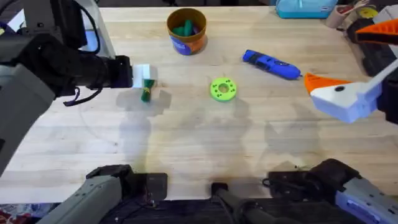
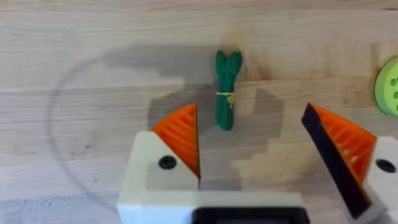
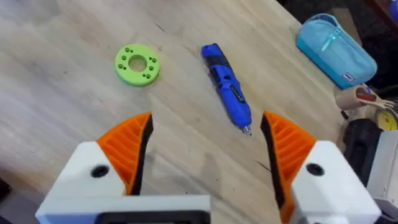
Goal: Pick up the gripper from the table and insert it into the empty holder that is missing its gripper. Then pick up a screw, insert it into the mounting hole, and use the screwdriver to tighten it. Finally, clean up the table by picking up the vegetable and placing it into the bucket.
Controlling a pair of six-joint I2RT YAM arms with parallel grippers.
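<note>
Hovering over the table (image 1: 186, 155), the left gripper (image 2: 255, 146) hangs with its orange-padded fingers (image 2: 180, 134) spread wide and holding nothing. The vegetable (image 2: 227, 90), a small dark green leafy bundle tied at its middle with a thin yellow band, lies flat on the wood just beyond the gap between them. It looks light and somewhat soft, likely to roll or slip, so a hold across the banded middle seems safest. The bucket (image 1: 186, 31) stands well beyond the vegetable, with green and blue items already inside. The lime-green disc (image 1: 223, 88) lies to the vegetable's right. The screwdriver (image 3: 226, 87) lies past the disc. The right gripper (image 3: 208, 152) is also wide open and empty.
</note>
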